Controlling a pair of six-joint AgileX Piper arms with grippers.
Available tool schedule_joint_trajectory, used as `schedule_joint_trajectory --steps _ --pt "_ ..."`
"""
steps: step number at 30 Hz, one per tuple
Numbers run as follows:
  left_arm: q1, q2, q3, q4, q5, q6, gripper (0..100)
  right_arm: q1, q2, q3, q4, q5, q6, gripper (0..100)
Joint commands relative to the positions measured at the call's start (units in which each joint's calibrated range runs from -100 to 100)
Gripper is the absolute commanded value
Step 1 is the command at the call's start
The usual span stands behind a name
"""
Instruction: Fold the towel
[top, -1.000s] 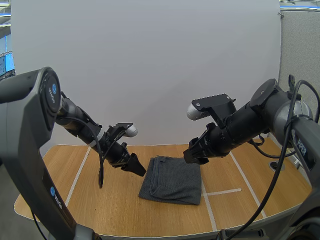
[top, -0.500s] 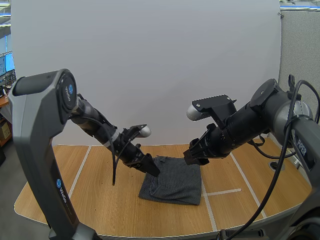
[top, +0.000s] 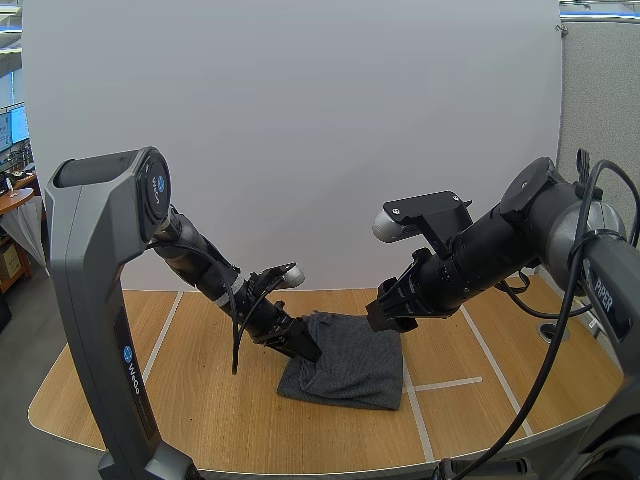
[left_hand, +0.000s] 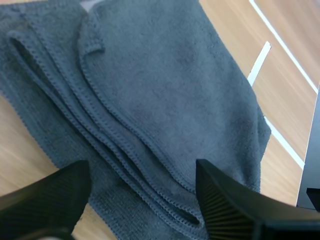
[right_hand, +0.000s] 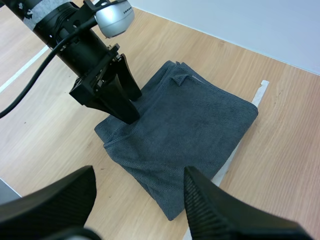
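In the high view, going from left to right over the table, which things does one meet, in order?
left gripper → towel → right gripper

Towel (top: 345, 362) nubby matt cloth; table (top: 200, 405) smooth wood.

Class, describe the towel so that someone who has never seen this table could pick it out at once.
Start at the wooden table marked with white tape lines. Near its middle lies the towel, the left gripper at its left edge, jaws apart. It is the one soft thing there: dark grey, folded into a rough rectangle.
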Motion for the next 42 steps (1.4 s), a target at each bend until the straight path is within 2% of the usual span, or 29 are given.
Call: schedule_joint_trajectory --steps 1,11,20,23,25,26,31,34,42 --pt "-0.14 0.1 -0.4 -2.4 2.6 0.4 97 -0.2 -0.8 -0.4 -0.1 1.1 0.1 86" --pt "-2.02 0.1 -0.4 -2.0 -5.1 0.2 97 -0.2 -0.8 -0.4 -0.1 1.1 0.1 86" --pt "-3.42 0.1 -0.4 -3.2 -4.9 0.2 97 -0.2 -0.8 -0.4 -0.2 1.1 0.1 86" --pt "-3.69 0.1 -0.4 -3.0 -5.7 0.2 93 -0.2 -0.8 -0.4 -0.2 1.1 0.1 86" --pt "-3.69 0.1 -0.4 -2.9 -6.5 0.2 85 -0.2 -0.8 -0.4 -0.2 1.1 0.1 86" --pt "-3.69 0.1 -0.4 -2.7 -7.3 0.2 78 -0.2 -0.8 -0.4 -0.2 1.1 0.1 86" --pt "-3.69 0.1 -0.4 -2.2 -8.6 0.2 34 -0.2 -0.8 -0.4 -1.0 1.1 0.1 86" --pt "-3.69 0.1 -0.4 -2.2 -9.2 0.2 1 -0.2 -0.8 -0.4 -1.0 1.1 0.1 86" --pt "-3.69 0.1 -0.4 -2.0 -9.4 0.3 0 -0.2 -0.8 -0.4 -1.0 1.1 0.1 86"
